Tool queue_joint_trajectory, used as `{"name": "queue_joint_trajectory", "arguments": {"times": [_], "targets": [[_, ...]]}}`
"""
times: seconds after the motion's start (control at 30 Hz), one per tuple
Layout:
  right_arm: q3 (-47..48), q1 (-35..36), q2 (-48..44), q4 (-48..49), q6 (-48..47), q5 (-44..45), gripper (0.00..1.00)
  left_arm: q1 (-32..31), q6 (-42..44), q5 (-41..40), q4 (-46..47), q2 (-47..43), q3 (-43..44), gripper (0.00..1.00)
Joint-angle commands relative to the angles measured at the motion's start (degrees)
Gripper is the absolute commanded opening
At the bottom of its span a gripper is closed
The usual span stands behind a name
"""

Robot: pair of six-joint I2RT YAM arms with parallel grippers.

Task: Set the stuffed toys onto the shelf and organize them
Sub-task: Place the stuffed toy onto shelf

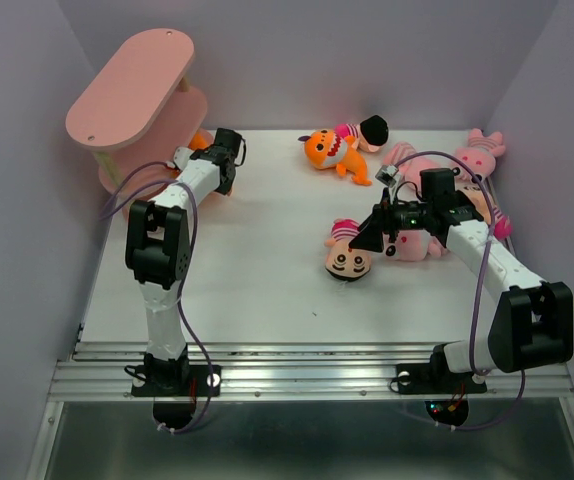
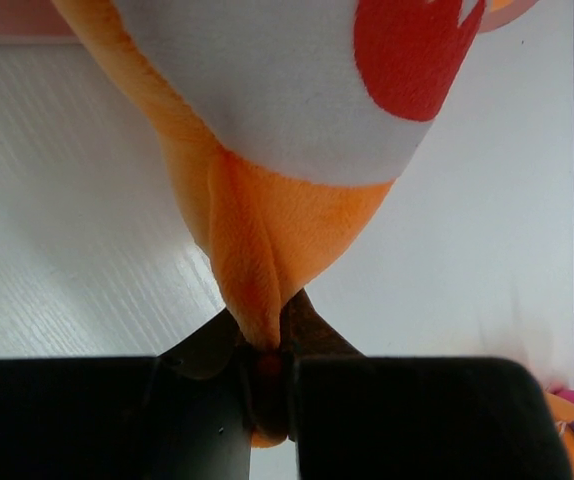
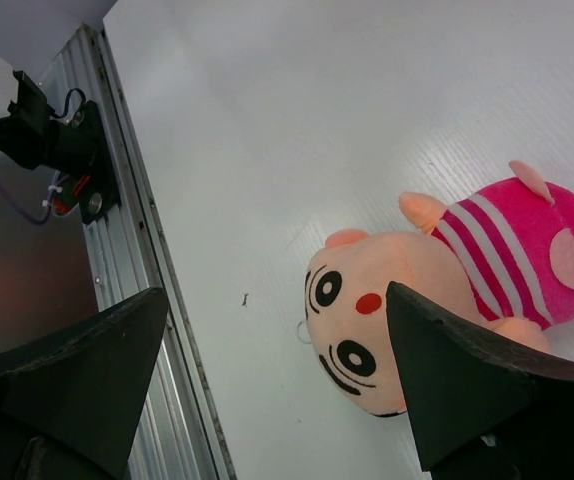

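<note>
The pink shelf (image 1: 132, 90) stands at the far left corner. At its right end, by the lower boards, my left gripper (image 1: 195, 150) is shut on an orange stuffed toy (image 1: 200, 140). The left wrist view shows the gripper (image 2: 267, 350) pinching an orange fin of this white-bellied toy (image 2: 287, 130) above the white table. My right gripper (image 1: 377, 232) hangs open over a peach-faced doll (image 1: 347, 258) lying face up. In the right wrist view that doll (image 3: 367, 320) lies partly behind the right finger (image 3: 467, 390), and the gripper (image 3: 272, 340) holds nothing.
Another orange toothy toy (image 1: 329, 150) and a black-haired doll (image 1: 369, 130) lie at the back centre. Pink striped animals (image 1: 477, 150) are piled at the back right, behind the right arm. The metal rail (image 1: 307, 365) runs along the table's near edge.
</note>
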Motion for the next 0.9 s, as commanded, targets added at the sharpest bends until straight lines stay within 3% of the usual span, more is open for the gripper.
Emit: {"name": "queue_joint_trajectory", "arguments": {"times": [0.0, 0.2, 0.43, 0.87], "targets": [[0.16, -0.45, -1.39, 1.75, -0.63, -1.41, 0.95, 2.48, 0.33, -4.28, -1.17, 0.5, 3.35, 0.16], [0.16, -0.45, -1.31, 1.75, -0.63, -1.59, 0.95, 3.27, 0.77, -5.16, -1.6, 1.55, 4.67, 0.28], [0.33, -0.45, -1.22, 1.66, -0.63, -1.59, 0.95, 3.89, 1.12, -6.04, -1.43, 2.78, 5.81, 0.33], [0.33, -0.98, -1.39, 1.66, -0.63, -1.76, 0.95, 4.76, 4.37, -5.86, 0.06, 4.45, 6.78, 0.54]]}}
